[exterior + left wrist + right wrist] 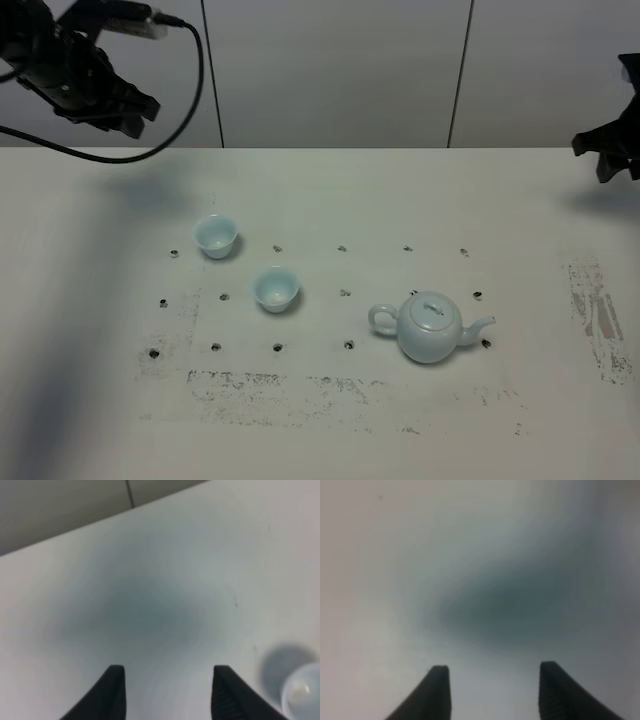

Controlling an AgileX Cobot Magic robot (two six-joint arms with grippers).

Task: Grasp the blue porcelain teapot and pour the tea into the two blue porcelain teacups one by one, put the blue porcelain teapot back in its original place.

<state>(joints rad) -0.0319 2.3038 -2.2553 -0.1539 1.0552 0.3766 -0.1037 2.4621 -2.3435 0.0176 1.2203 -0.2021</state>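
The pale blue teapot [431,327] stands upright on the table, right of centre, handle to the left and spout to the right. Two small blue teacups stand to its left: one [216,236] farther back, the other [277,289] nearer the teapot. My left gripper [125,110] hangs high at the back left, open and empty; in its wrist view [169,672] one teacup [302,695] shows at the picture's edge. At the far right edge, raised above the table, my right gripper [612,152] is also open with nothing between its fingers [491,672].
The white table [320,420] carries rows of small dark screw holes and scuffed patches near the front and right. A black cable [150,140] loops from the left arm. A grey panelled wall closes off the back.
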